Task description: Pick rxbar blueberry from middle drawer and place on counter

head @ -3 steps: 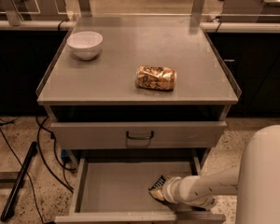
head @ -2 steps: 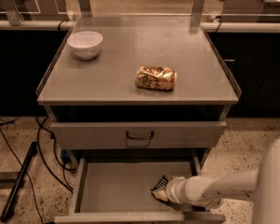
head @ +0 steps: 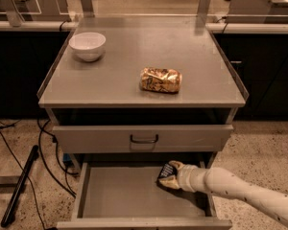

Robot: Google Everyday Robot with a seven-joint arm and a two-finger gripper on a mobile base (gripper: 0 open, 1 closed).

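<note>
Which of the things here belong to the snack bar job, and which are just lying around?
Part of the job:
rxbar blueberry, on the right side of the open middle drawer
counter
gripper, down in the drawer at the bar

Just lying about:
white bowl and gold can, both on the counter
closed upper drawer
floor cables

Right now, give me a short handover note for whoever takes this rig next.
Gripper: down inside the open middle drawer, at its right rear, right against the rxbar blueberry; grasp unconfirmed.
Bar: in the drawer, not on the counter.
Counter: holds a white bowl and a gold can.
Done: drawer open, bar reached.
Left: confirm the grip, lift the bar out, probably set it on bare counter in front of the bowl.
</note>
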